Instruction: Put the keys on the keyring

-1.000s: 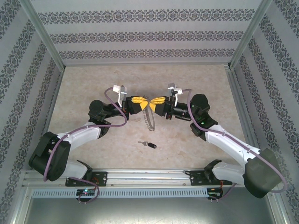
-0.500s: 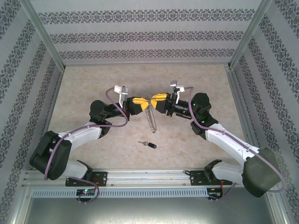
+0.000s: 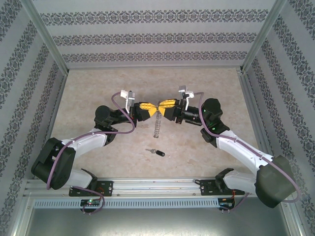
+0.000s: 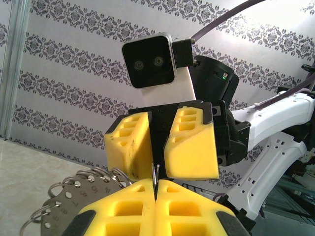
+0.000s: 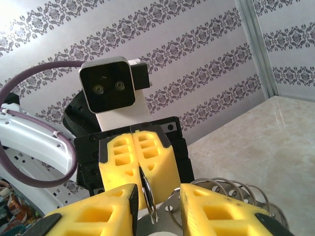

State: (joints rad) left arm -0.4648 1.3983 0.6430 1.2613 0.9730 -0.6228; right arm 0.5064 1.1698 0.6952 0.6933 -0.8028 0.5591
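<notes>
A beige marbled desk (image 3: 98,88) fills mid-frame from above. At centre frame the left arm's yellow block fingers (image 3: 145,106) are clamped on a wire loop of the grey metal keyring (image 3: 157,127) fringed with small rings, which hangs beneath them. Facing them tip to tip, the right arm's yellow block fingers (image 3: 166,103) stand apart, that loop in their gap. The tiny black-headed silver key (image 3: 156,152) lies on the desk, lower centre, well apart from the ring.
</notes>
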